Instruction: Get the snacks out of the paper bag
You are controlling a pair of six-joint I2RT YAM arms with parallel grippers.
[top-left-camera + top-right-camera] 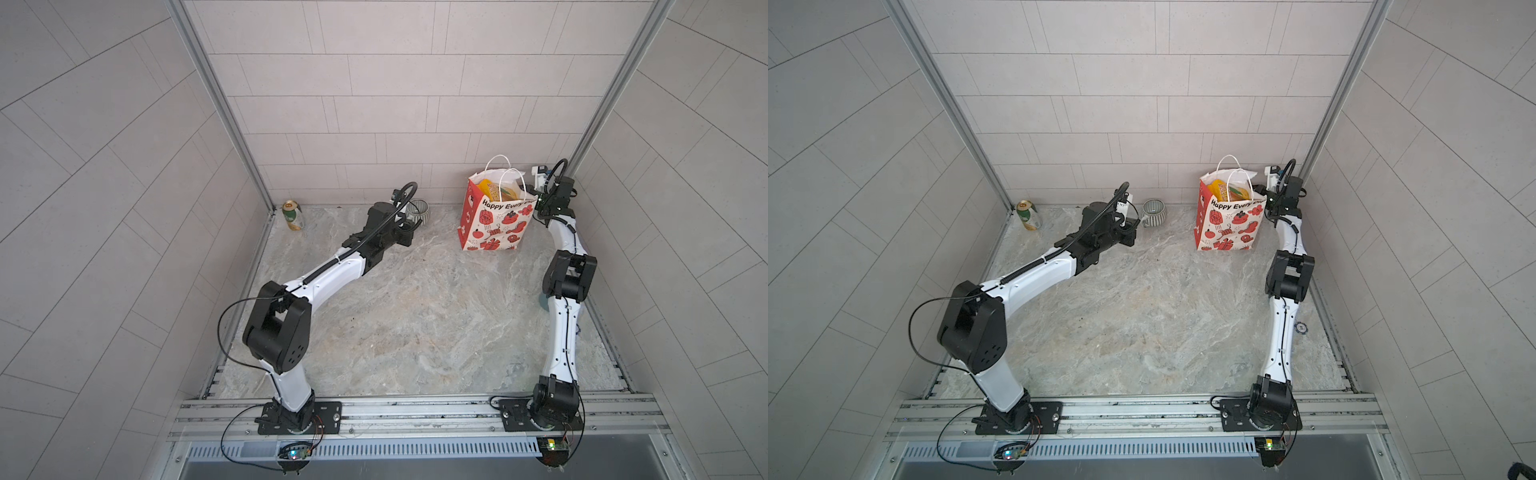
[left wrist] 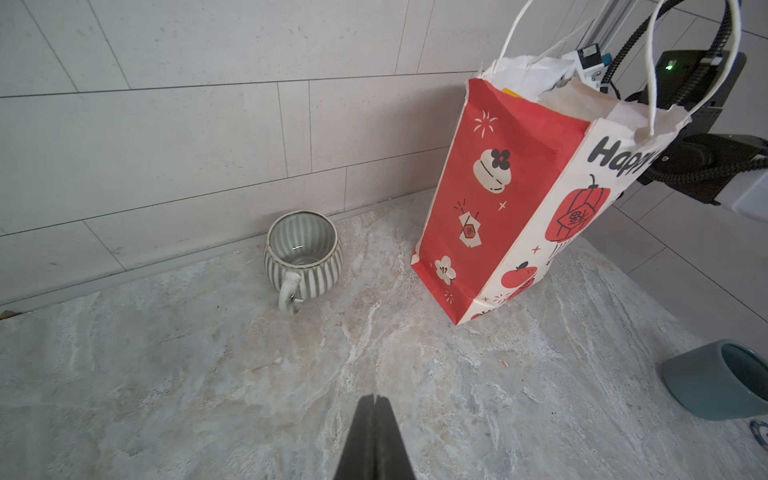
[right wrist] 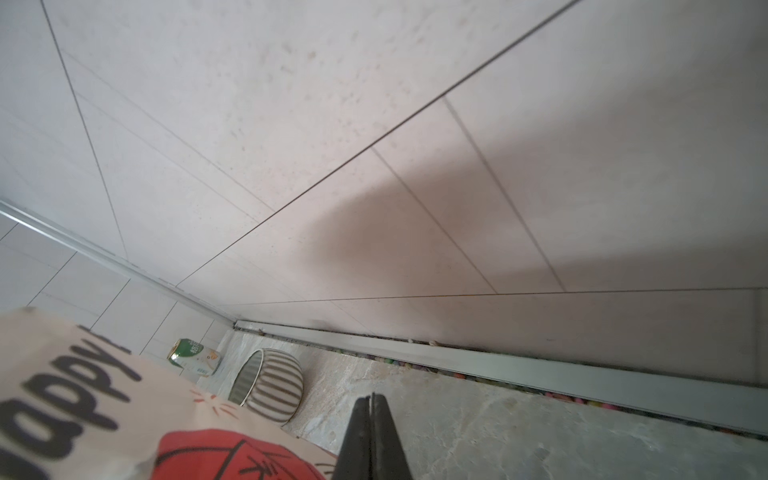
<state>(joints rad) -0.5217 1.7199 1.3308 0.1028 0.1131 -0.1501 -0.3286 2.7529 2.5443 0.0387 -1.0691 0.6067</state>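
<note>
left arm (image 1: 332, 268) reaches forward and inward from its base, elbow raised, wrist about level. left gripper (image 2: 375, 400) jaws pressed together, holding nothing. right arm (image 1: 562, 332) stretched far forward (nearly straight), right gripper (image 3: 371, 397) likewise closed, empty.

Robot lab cell, tiled panels (image 1: 374, 104), aluminium frame posts (image 1: 218, 95), marble-look tabletop (image 1: 415, 311), arms (image 1: 328, 270) on rail (image 1: 415, 411)

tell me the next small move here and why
Probably open the right gripper: it sits shut and empty beside the upright paper bag, nearer than the left gripper, also shut. The snacks sit inside, showing at its open top.
</note>
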